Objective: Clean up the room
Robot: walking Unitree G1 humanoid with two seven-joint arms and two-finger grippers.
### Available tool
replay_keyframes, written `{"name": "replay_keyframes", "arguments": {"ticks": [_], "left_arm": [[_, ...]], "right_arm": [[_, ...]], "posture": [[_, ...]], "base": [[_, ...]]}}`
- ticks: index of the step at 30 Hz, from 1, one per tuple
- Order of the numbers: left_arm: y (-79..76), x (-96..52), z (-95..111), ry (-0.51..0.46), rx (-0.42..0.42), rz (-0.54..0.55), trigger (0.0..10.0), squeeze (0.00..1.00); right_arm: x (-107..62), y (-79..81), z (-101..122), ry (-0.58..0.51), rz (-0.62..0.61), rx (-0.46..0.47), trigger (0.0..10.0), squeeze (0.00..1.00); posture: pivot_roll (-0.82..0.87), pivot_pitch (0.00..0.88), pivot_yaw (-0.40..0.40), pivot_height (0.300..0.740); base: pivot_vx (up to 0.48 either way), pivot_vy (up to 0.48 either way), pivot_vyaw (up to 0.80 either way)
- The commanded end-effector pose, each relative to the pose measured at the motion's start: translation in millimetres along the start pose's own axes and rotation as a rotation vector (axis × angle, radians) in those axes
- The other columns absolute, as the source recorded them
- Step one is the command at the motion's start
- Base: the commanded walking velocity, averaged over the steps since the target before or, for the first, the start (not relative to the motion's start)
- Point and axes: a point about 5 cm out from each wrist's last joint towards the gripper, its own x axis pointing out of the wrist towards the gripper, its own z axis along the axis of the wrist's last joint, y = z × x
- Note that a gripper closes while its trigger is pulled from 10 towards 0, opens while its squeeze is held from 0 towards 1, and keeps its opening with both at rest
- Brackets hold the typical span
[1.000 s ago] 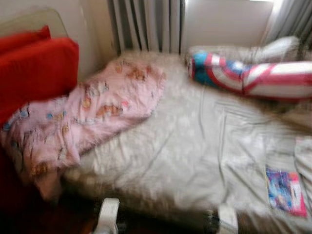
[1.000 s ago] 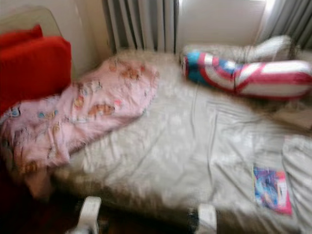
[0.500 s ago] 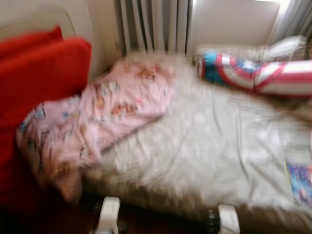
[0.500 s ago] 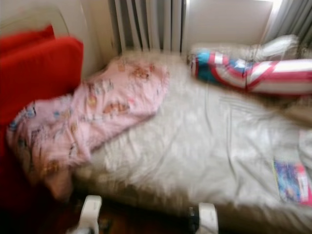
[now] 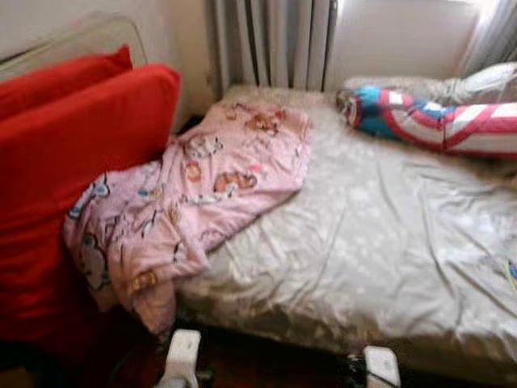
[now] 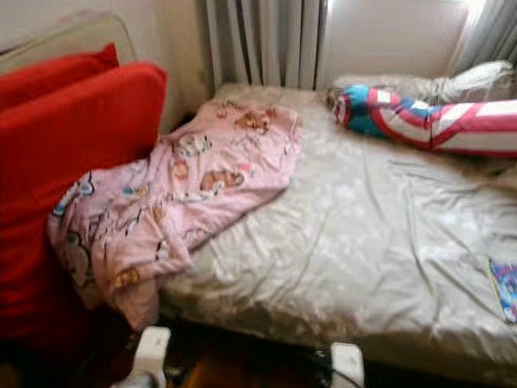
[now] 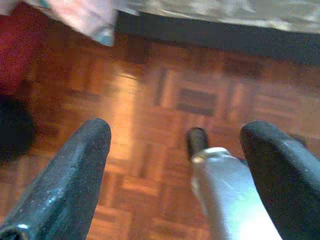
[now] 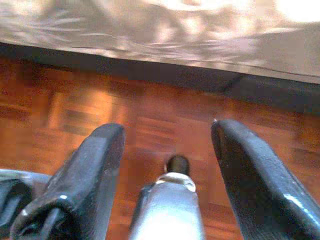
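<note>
The left gripper [image 7: 175,150] hangs low over the parquet floor [image 7: 150,100], its two black fingers [image 7: 65,185] spread wide apart with nothing between them; past them the hem of the pink blanket [image 7: 85,15] droops off the bed edge toward the floor. The right gripper [image 8: 167,150] hangs the same way, fingers [image 8: 85,175] parted and empty, pointing down at the wood floor just short of the bed's dark base, with the grey sheet [image 8: 175,30] hanging above it. From the head camera only the pale tops of both arms show at the lower edge, the left arm [image 5: 182,360] below the blanket's hanging corner and the right arm [image 5: 380,368] further along the bed's near side, both held down and close to the body. The bed [image 5: 388,242] lies right in front, covered in a wrinkled grey sheet. The pink cartoon-print blanket [image 5: 194,194] is crumpled across its left part, one end spilling over the near edge and resting against the big red cushions [image 5: 73,178] that stand beside the bed. At the far right of the mattress lies a long bolster pillow [image 5: 436,121] in red, white and blue, near the grey curtains [image 5: 271,40]. A colourful book [image 6: 504,287] lies flat on the sheet at the right edge.
</note>
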Motion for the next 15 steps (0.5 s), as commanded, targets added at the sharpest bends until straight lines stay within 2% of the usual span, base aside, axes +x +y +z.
{"name": "replay_keyframes", "arguments": {"ticks": [1, 15], "left_arm": [[-6.8, 0.6, 2.3, 0.001, 0.009, -0.017, 10.0, 0.00], [-6.9, 0.7, 2.9, -0.002, 0.002, -0.017, 10.0, 0.00]], "right_arm": [[-1.7, -9.9, -5.0, 0.018, -0.025, -0.005, 10.0, 0.00], [-1.7, -10.3, -4.6, 0.018, -0.024, -0.009, 10.0, 0.00]], "posture": [[-0.03, 0.000, 0.030, 0.740], [-0.02, 0.004, 0.027, 0.740]], "base": [[0.000, 0.416, 0.00], [0.000, 0.413, 0.00]]}}
